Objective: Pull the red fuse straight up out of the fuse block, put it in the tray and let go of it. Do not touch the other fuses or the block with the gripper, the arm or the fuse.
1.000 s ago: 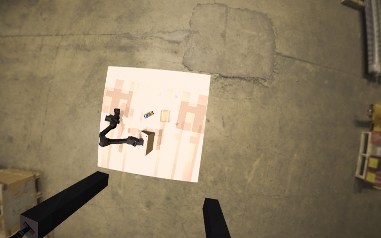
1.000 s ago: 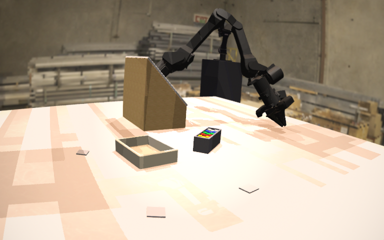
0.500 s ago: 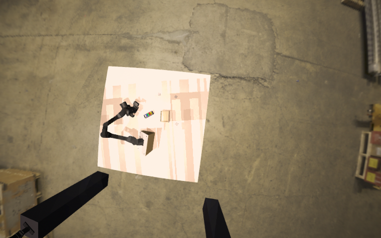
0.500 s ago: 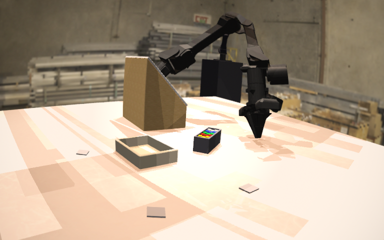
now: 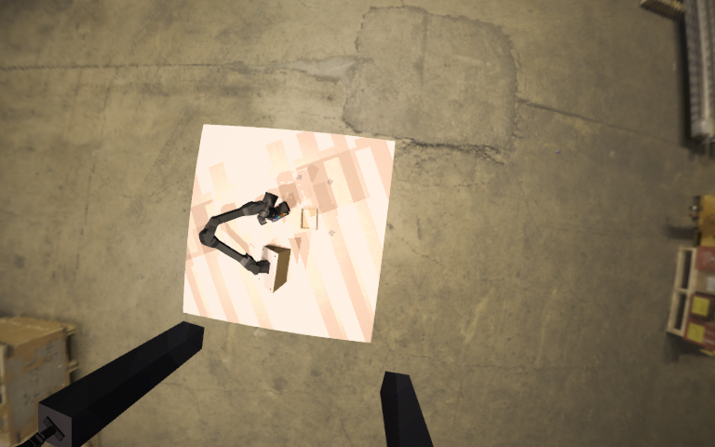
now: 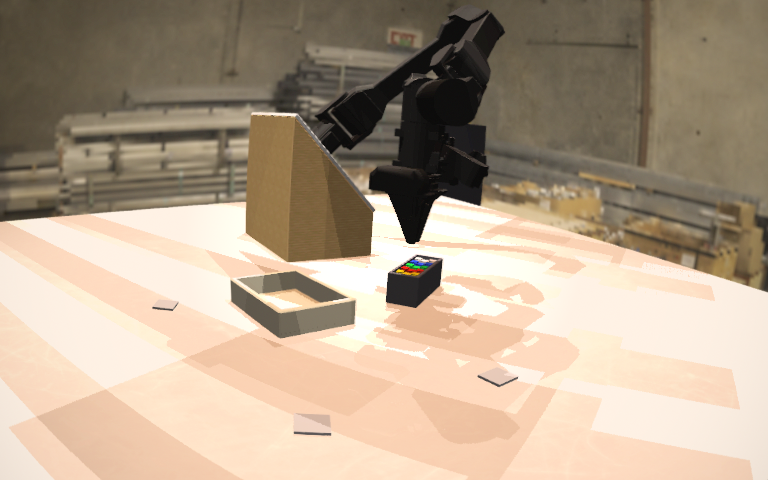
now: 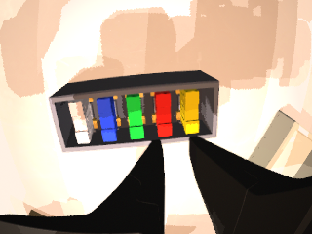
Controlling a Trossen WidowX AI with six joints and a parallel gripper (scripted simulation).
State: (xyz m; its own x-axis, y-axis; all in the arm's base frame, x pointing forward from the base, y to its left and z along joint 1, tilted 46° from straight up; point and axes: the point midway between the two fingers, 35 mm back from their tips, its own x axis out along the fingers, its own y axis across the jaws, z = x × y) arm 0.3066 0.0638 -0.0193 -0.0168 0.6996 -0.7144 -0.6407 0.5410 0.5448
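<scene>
Hovering above the fuse block (image 7: 133,112), near mid-tabletop, the claw (image 7: 175,146) is standing slightly parted, gripping nothing; the red fuse (image 7: 164,115) is sitting seated directly below-ahead of the gap.

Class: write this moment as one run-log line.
phase: approach | gripper: slightly open, empty, above black fuse block | red fuse: seated | grey tray: no fuse inside

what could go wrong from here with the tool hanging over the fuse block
The red fuse sits tightly between the green fuse and yellow fuse, so the slightly parted tool could clip a neighbour on descent. Its fingers could also strike the block rim. A tilted pull might drag the fuse against the block.
</scene>
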